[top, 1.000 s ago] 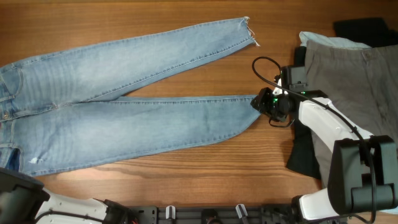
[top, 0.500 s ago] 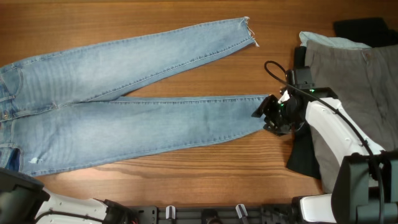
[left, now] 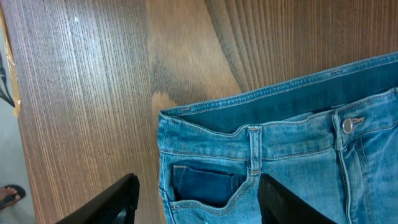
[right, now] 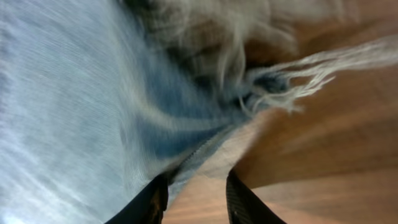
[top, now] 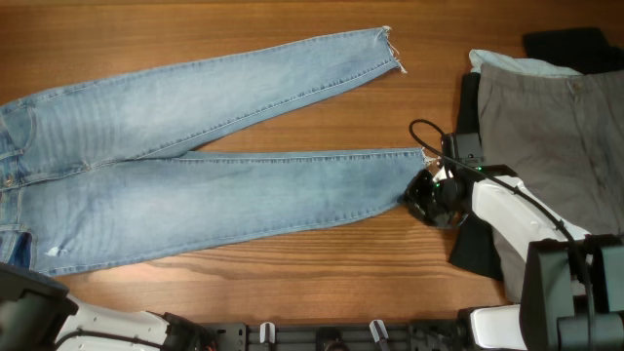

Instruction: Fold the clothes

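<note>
Wood-grain table (top: 292, 19) fills the overhead view, and light-blue jeans (top: 195, 185) lie flat across its left and middle, waist at the left edge and both legs running right. The upper leg slants up to a frayed hem (top: 390, 47); the lower leg ends near the table's middle right. The right gripper (top: 419, 193) sits at that lower hem. Its wrist view shows the fingers (right: 239, 199) narrowly apart, with the frayed denim edge reaching down toward them, blurred; I cannot tell whether they pinch the cloth. Grey-khaki trousers (top: 556, 136) lie at the far right, well apart from the jeans, with a black garment (top: 478, 244) poking out beneath them. The left gripper (left: 198, 202) hangs with its fingers spread wide over the waistband (left: 280, 102), beside a front pocket (left: 199, 183) and a metal button (left: 347, 126).
</note>
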